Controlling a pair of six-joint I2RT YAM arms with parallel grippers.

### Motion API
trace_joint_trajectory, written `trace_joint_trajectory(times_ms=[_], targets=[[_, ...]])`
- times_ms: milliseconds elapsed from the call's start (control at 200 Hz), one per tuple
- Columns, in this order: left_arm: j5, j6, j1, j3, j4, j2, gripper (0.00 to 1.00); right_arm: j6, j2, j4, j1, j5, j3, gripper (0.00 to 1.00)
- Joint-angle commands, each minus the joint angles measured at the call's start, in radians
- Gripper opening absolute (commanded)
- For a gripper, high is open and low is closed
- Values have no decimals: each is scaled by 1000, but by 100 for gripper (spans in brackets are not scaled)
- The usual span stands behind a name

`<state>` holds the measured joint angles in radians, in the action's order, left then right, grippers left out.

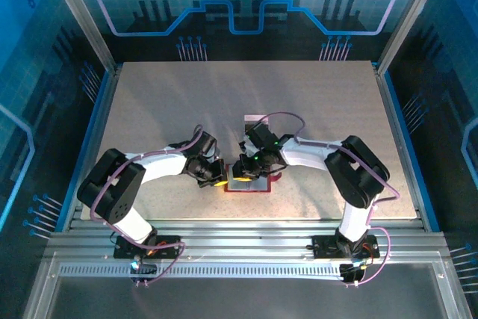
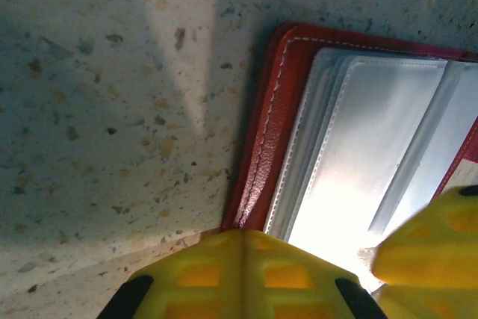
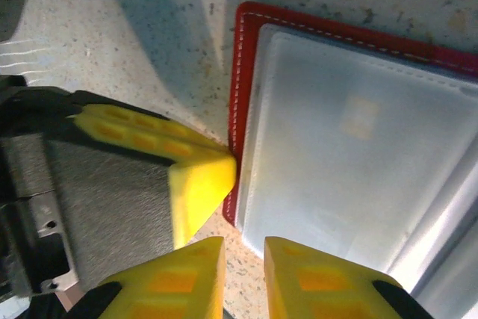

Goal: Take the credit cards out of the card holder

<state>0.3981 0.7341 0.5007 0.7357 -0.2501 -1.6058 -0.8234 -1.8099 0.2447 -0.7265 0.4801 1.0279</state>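
The red card holder point(image 1: 256, 187) lies open on the table between my two grippers. Its stitched red edge point(image 2: 263, 140) frames greyish clear pockets point(image 2: 373, 162). My left gripper point(image 2: 250, 248) is shut, with its tip against the holder's near corner. My right gripper point(image 3: 244, 263) hangs just above the pocket's corner, open by a narrow gap with bare table showing between the fingers. A pale credit card with a yellowish square point(image 3: 362, 115) shows faintly through the top pocket point(image 3: 336, 177). A pale pinkish card point(image 1: 255, 119) lies on the table beyond the right wrist.
The speckled beige table point(image 1: 164, 110) stretches away on all sides of the holder. Metal posts and blue walls border the table. The left gripper's yellow finger point(image 3: 196, 184) sits close beside the right gripper's fingers, so the two are crowded at the holder's left edge.
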Motion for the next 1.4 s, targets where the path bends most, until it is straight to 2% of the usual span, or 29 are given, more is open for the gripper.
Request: trace_joint_trajectory(times_ms=[0, 450, 715, 1121, 1396], targets=[[21, 14, 5, -17, -1, -21, 1, -20, -28, -19, -11, 18, 21, 21], [-2, -1, 5, -20, -42, -13, 0, 17, -16, 67, -8, -75, -4, 25], [-13, 2, 6, -8, -59, -2, 0, 18, 10, 57, 9, -79, -42, 26], [-36, 14, 8, 55, -115, 69, 1, -41, 45, -98, 36, -14, -143, 26], [47, 94, 44, 65, -11, 41, 4, -82, 51, -202, 51, 29, -207, 26]])
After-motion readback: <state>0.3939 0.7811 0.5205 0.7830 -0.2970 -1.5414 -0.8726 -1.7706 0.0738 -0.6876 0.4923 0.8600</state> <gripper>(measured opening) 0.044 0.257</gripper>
